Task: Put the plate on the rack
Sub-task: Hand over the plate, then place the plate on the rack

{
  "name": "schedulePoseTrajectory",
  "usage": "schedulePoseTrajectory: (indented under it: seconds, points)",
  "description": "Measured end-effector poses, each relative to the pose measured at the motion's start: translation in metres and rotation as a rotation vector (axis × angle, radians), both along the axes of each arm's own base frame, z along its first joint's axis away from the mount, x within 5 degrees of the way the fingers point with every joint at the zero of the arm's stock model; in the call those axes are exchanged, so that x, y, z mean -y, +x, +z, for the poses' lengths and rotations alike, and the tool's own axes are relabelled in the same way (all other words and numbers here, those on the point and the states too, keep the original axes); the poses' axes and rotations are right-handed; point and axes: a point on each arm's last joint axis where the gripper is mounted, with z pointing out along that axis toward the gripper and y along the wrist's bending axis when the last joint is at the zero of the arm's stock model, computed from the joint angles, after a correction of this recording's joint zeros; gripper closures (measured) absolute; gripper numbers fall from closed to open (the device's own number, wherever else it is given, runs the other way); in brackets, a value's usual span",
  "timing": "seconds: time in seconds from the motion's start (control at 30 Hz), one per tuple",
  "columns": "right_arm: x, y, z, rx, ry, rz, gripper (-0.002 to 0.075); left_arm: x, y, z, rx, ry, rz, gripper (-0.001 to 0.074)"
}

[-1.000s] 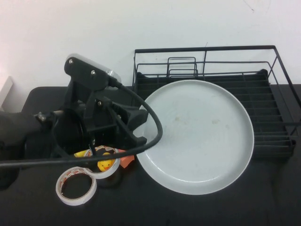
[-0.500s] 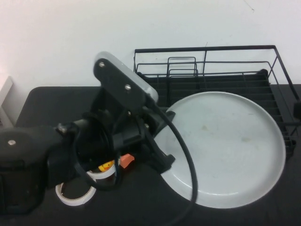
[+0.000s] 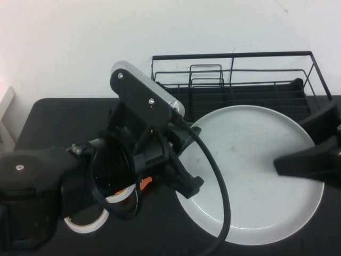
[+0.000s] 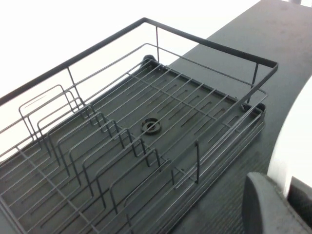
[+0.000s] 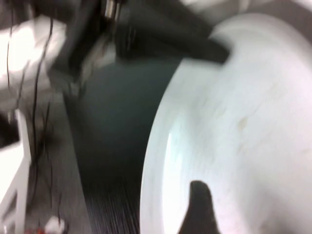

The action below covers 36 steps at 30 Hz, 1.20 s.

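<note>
**Plate held at its edge, second arm closing in**

The plate [image 3: 250,176] hangs over the dark surface [image 3: 64,114] at the rack's [image 3: 234,80] six o'clock side, not yet in it. The left pincer [image 3: 186,160] pinches the plate's rim at nine o'clock, probably so the wide disc can be carried from one edge. The right pincer [image 3: 311,152] reaches over the plate from three o'clock, its fingers spread, one dark tip above the white face; whether it touches I cannot tell. A tape ring [image 3: 85,218] lies at seven o'clock.
</note>
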Motion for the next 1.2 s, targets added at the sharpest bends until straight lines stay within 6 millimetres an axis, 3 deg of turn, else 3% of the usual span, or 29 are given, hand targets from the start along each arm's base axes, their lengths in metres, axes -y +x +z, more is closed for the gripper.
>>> schedulePoseTrajectory:
  seconds: [0.17,0.33,0.47,0.6,0.7,0.83,0.93,1.0,1.1,1.2]
  points:
    - [-0.009,0.01,-0.014,-0.024,-0.066,-0.029,0.0295,0.0,0.0,0.0,0.0,0.001,0.0,0.0734]
    - [-0.007,0.018,-0.017,-0.001,-0.08,-0.092,0.0601,-0.002,0.002,0.0,0.006,0.011,0.04,0.0734]
    - [-0.008,0.023,-0.013,0.069,-0.092,-0.1,0.0605,-0.007,0.006,-0.001,0.024,0.038,0.097,0.07]
    - [-0.007,0.031,0.0,0.17,-0.105,-0.118,0.0605,-0.015,0.009,0.001,0.016,0.031,0.192,0.058]
    - [-0.004,0.039,0.015,0.263,-0.132,-0.144,0.0605,-0.029,0.008,0.011,0.026,0.01,0.313,0.0503]
    - [-0.003,0.053,0.035,0.379,-0.185,-0.147,0.0605,-0.055,0.0,0.03,0.052,-0.058,0.481,0.047]
    - [-0.003,0.069,0.047,0.438,-0.229,-0.131,0.0605,-0.073,-0.009,0.045,0.083,-0.106,0.565,0.0503]
    - [-0.005,0.084,0.053,0.46,-0.251,-0.115,0.0605,-0.083,-0.018,0.054,0.105,-0.147,0.584,0.0593]
    - [-0.009,0.106,0.056,0.469,-0.274,-0.065,0.0605,-0.093,-0.033,0.056,0.117,-0.188,0.549,0.0691]
    - [-0.015,0.128,0.056,0.484,-0.292,0.023,0.0605,-0.099,-0.046,0.048,0.101,-0.233,0.504,0.0722]
